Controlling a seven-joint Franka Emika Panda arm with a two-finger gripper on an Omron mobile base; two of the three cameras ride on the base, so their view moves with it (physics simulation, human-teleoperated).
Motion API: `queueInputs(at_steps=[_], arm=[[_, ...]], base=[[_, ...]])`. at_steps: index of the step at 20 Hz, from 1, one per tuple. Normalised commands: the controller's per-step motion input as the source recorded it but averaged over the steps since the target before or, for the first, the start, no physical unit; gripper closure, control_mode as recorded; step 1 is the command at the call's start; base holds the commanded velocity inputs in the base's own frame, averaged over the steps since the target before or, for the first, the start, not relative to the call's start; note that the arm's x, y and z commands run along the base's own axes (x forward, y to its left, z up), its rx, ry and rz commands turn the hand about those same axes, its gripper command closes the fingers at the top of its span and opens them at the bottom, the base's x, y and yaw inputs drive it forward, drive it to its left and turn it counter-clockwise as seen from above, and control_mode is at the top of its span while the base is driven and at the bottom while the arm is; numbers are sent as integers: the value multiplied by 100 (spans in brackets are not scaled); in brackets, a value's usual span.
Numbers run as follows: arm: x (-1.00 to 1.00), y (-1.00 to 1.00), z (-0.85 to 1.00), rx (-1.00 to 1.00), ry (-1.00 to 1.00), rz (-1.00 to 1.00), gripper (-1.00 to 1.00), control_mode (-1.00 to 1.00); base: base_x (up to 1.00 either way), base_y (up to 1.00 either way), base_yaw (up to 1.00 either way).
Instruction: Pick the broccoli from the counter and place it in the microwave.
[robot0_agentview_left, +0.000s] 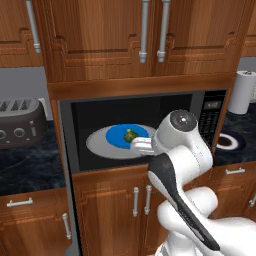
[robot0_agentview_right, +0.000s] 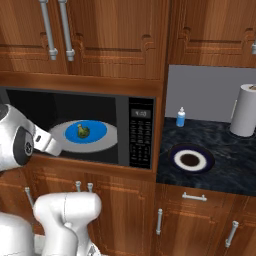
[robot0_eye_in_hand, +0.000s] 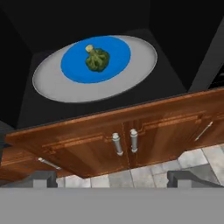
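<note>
Broccoli (robot0_eye_in_hand: 97, 59) lies on the blue disc (robot0_eye_in_hand: 74, 65), which sits on the grey turntable (robot0_eye_in_hand: 48, 83) inside the microwave (robot0_agentview_left: 80, 150). It is well apart from my pincer (robot0_eye_in_hand: 111, 178): ahead of the tips and above them in the hand view, with the microwave's front lip and the wooden cabinet doors (robot0_eye_in_hand: 153, 135) between. My pincer is spread wide, tips far apart at the bottom corners of the hand view, nothing between them.

Left base view: my wrist and hand cover the right part of the microwave opening; the broccoli (robot0_agentview_left: 131, 135) shows just left of the hand, on the disc. A grey toaster (robot0_agentview_left: 20, 122) stands on the surface (robot0_agentview_left: 25, 170) to the left (not seen from the right side).

Right base view: broccoli (robot0_agentview_right: 82, 131) in plain sight, stalk end pale; the button panel (robot0_agentview_right: 140, 140) is fully visible. On the dark marbled surface to the right: a small blue bottle (robot0_agentview_right: 180, 117), a paper towel roll (robot0_agentview_right: 247, 117), and a dark-rimmed plate (robot0_agentview_right: 190, 159).

Hand view adds grey floor tiles (robot0_eye_in_hand: 192, 157) below the cabinets.
</note>
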Motion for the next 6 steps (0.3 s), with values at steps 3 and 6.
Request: queueInputs(at_steps=[3, 6], arm=[[-100, -19, 40, -6, 15, 0, -100, -100], [-100, -15, 13, -9, 7, 4, -100, -100]], base=[[0, 0, 0], [0, 0, 0]])
